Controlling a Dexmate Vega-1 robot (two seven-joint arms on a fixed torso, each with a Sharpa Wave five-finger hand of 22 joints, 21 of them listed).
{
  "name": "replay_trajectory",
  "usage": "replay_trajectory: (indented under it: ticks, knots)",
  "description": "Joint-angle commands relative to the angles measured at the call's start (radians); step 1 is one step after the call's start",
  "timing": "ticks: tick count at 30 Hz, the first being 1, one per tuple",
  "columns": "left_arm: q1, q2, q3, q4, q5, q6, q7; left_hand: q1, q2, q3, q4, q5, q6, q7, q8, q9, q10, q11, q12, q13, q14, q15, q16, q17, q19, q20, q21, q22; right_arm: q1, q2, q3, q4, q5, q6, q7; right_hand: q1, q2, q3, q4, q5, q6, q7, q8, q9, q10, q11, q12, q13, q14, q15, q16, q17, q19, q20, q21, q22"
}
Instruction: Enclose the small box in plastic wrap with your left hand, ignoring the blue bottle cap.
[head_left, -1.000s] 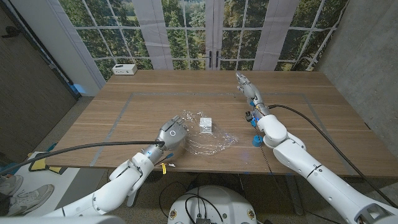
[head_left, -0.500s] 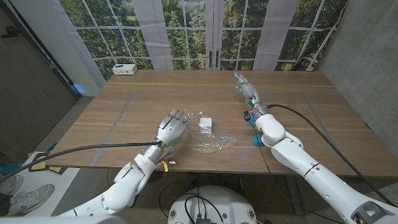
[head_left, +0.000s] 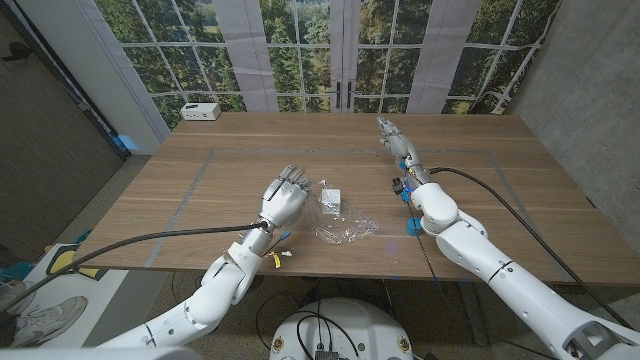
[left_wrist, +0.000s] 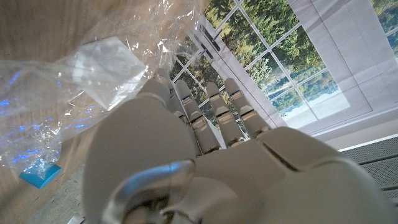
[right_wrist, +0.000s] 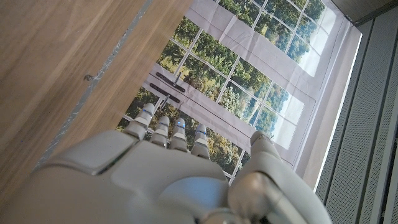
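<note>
The small white box (head_left: 331, 199) stands near the table's middle on a crumpled sheet of clear plastic wrap (head_left: 347, 227). In the left wrist view the box (left_wrist: 107, 63) shows through the plastic wrap (left_wrist: 43, 118). My left hand (head_left: 284, 195) is raised just left of the box. Its fingers (left_wrist: 214, 112) are straight and slightly apart, with the wrap's edge pinched between them and the thumb. My right hand (head_left: 392, 136) lies stretched out at the far right, holding nothing. The blue bottle cap (head_left: 412, 228) sits right of the wrap.
A white device (head_left: 201, 111) sits at the table's far left corner. Grey tape lines (head_left: 190, 190) mark a rectangle on the wooden table (head_left: 520, 190). Windows stand behind the far edge.
My left hand has lifted and moved away from the near edge to beside the box. The wrap's left part has bunched in toward the box. The right arm has stayed still.
</note>
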Motion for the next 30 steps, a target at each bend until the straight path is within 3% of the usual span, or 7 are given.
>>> replay_trajectory:
  ticks: [1,10,22,23,26,30]
  knots:
    - [-0.084,-0.058,0.061,0.059,-0.057,-0.027,0.083,-0.008,-0.004,0.011,0.0,-0.004,0.005,-0.003,0.005,0.002,0.009,0.002,0.009,0.004,0.009,-0.162,0.0,0.002,0.01,0.0,0.008,0.004,0.012,-0.006,0.006,0.019,0.015,0.005,0.018,0.004,-0.003,0.01,0.0,0.0,0.001,-0.004,-0.001,0.002,0.0,-0.002,-0.002,0.002,-0.003,0.003,-0.001,0.003,-0.005,0.004,0.001,0.003]
    - [-0.137,-0.063,0.105,0.079,-0.086,-0.076,0.055,-0.009,-0.009,0.016,-0.003,-0.004,0.009,-0.003,0.006,0.002,0.006,0.003,0.005,0.005,0.011,-0.163,-0.004,0.002,0.008,0.001,0.009,0.004,0.011,-0.018,0.017,0.022,0.039,-0.002,0.034,0.004,-0.002,0.011,0.001,0.0,0.001,-0.005,-0.001,0.002,-0.001,-0.002,-0.002,0.002,-0.002,0.002,-0.001,0.003,-0.006,0.004,0.001,0.003]
    - [-0.191,-0.11,0.15,0.114,-0.108,-0.088,0.034,-0.01,-0.015,0.021,-0.005,-0.004,0.01,-0.003,0.006,0.001,0.002,0.003,0.0,0.007,0.01,-0.163,-0.009,0.002,0.006,0.002,0.01,0.004,0.014,-0.028,0.023,0.033,0.054,0.01,0.052,0.004,-0.003,0.011,0.001,0.0,0.001,-0.004,-0.001,0.002,0.001,-0.002,-0.002,0.002,-0.001,0.003,0.0,0.003,-0.006,0.004,0.001,0.003]
    - [-0.191,-0.119,0.149,0.128,-0.126,-0.097,0.064,-0.01,-0.015,0.022,-0.006,-0.004,0.011,-0.003,0.007,0.001,0.002,0.003,0.0,0.007,0.011,-0.163,-0.01,0.002,0.006,0.001,0.01,0.004,0.013,-0.028,0.024,0.029,0.054,0.004,0.046,0.004,-0.003,0.011,0.001,0.0,0.001,-0.004,-0.001,0.002,0.001,-0.001,-0.002,0.002,-0.001,0.004,0.0,0.003,-0.005,0.004,0.001,0.003]
    - [-0.201,-0.124,0.161,0.13,-0.125,-0.095,0.046,-0.011,-0.016,0.023,-0.005,-0.004,0.012,-0.002,0.007,0.001,0.003,0.003,-0.001,0.007,0.011,-0.163,-0.01,0.002,0.006,0.002,0.01,0.003,0.013,-0.029,0.025,0.032,0.059,0.003,0.05,0.003,-0.003,0.011,0.001,0.0,0.001,-0.004,-0.001,0.002,0.0,0.0,-0.002,0.002,0.0,0.005,0.0,0.003,-0.006,0.005,0.001,0.003]
    - [-0.215,-0.102,0.178,0.092,-0.106,-0.094,-0.082,-0.011,-0.022,0.023,-0.009,-0.004,0.014,-0.001,0.008,0.001,0.004,0.003,-0.001,0.008,0.009,-0.163,-0.013,0.002,0.006,0.001,0.011,0.003,0.017,-0.026,0.025,0.04,0.058,0.014,0.05,0.003,-0.003,0.011,0.001,0.0,0.001,-0.004,-0.001,0.002,0.002,0.0,-0.001,0.002,0.002,0.005,0.001,0.003,-0.006,0.005,0.001,0.003]
